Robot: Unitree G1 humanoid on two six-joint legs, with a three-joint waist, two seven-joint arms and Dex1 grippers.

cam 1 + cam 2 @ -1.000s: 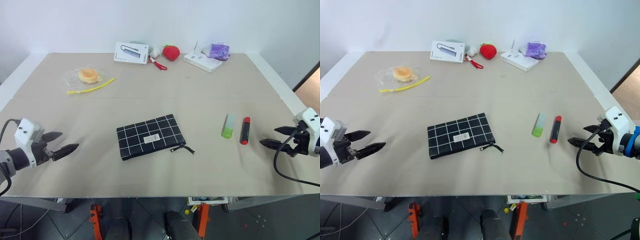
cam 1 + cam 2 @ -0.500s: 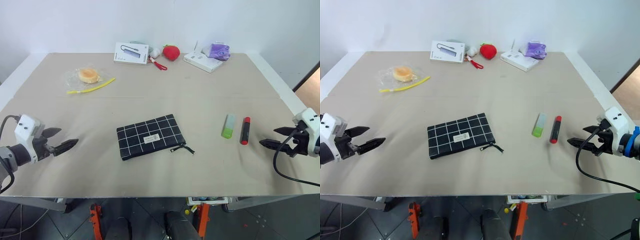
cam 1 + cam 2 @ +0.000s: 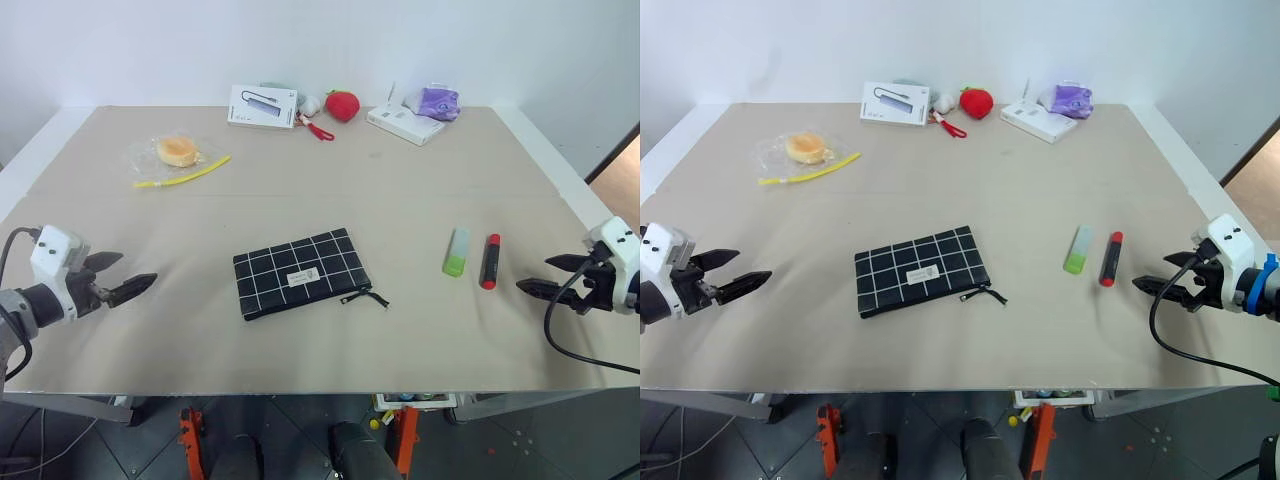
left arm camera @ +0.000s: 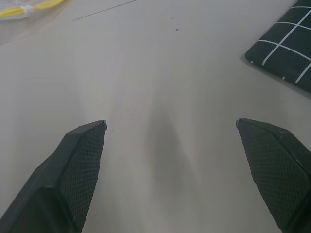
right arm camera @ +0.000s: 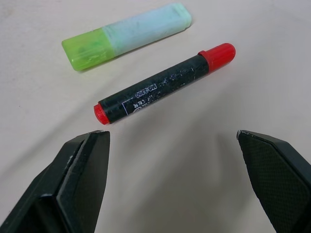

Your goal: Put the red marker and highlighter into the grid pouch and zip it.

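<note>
Wide beige table (image 3: 400,330), seen from above and in front. Near its middle, lying flat and slightly askew, the grid pouch (image 3: 300,272): black fabric, thin white lines, small white label, zipper pull (image 3: 365,296) trailing off the near right corner; whether the zip is open or closed cannot be told.

To the right of the pouch and well apart from it, two pens lying side by side, close but not touching: the highlighter (image 3: 456,252), light green with a pale cap, and just beyond it the red marker (image 3: 490,261), dark body with red ends.

At the table's left edge, the left gripper (image 3: 122,279), spread wide, holding nothing, aimed across bare tabletop toward the pouch. At the right edge, the right gripper (image 3: 548,279), likewise spread wide and empty, pointing at the marker, near it but not touching.

Along the far edge, unrelated clutter: a white box (image 3: 262,106), a red strawberry plush (image 3: 342,104), another white box (image 3: 404,123), a purple bundle (image 3: 438,102), and a bagged round bun (image 3: 177,151).

Judged step: the very start, grippers barely moving yet, nothing yet picked up or bagged. Next move probably calls for easing the right gripper past the pens to the pouch's zipper-pull end, and the left toward its left side; pouch mouth likely needs opening and steadying with the left.
</note>
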